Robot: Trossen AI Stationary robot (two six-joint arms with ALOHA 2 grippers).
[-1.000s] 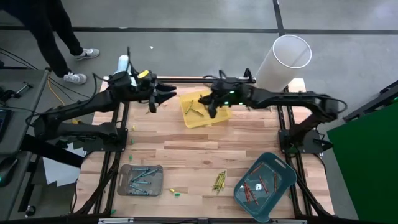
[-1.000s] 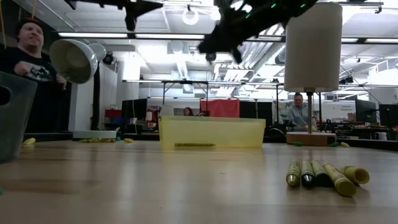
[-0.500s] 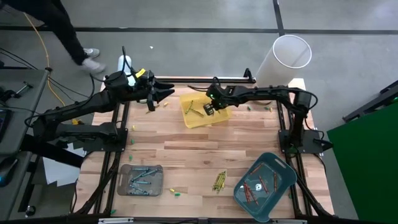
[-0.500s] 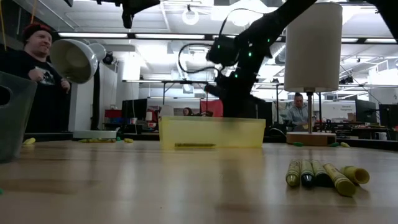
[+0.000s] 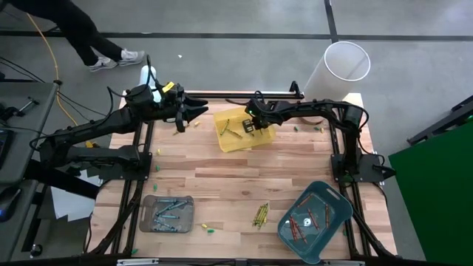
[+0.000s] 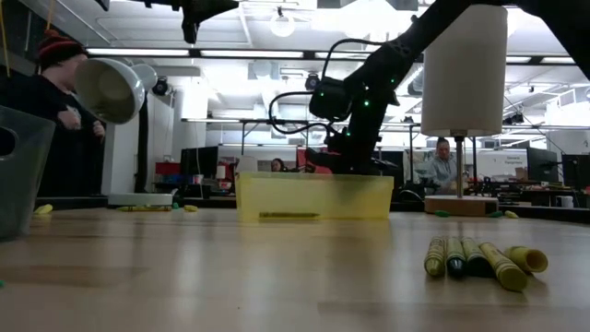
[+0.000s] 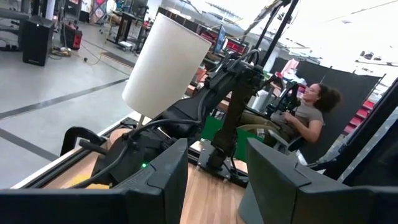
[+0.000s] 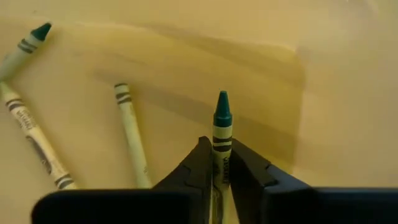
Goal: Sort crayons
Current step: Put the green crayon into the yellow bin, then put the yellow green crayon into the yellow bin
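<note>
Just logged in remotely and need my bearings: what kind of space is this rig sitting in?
Probably a robotics lab or workshop: a wooden table on a bare concrete floor, other workbenches behind under strip lights, and a seated person.

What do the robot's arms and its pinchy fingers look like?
Both arms are dark, almost black, built from jointed segments with black cables looping along them. The left gripper has yellow and white parts behind it. The right gripper arm shows small green lights. Each gripper ends in two dark, flat, wedge-shaped fingers.

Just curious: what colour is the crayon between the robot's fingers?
Yellow-olive wrapper, dark green tip, seen best in the right wrist view: crayon.
</note>
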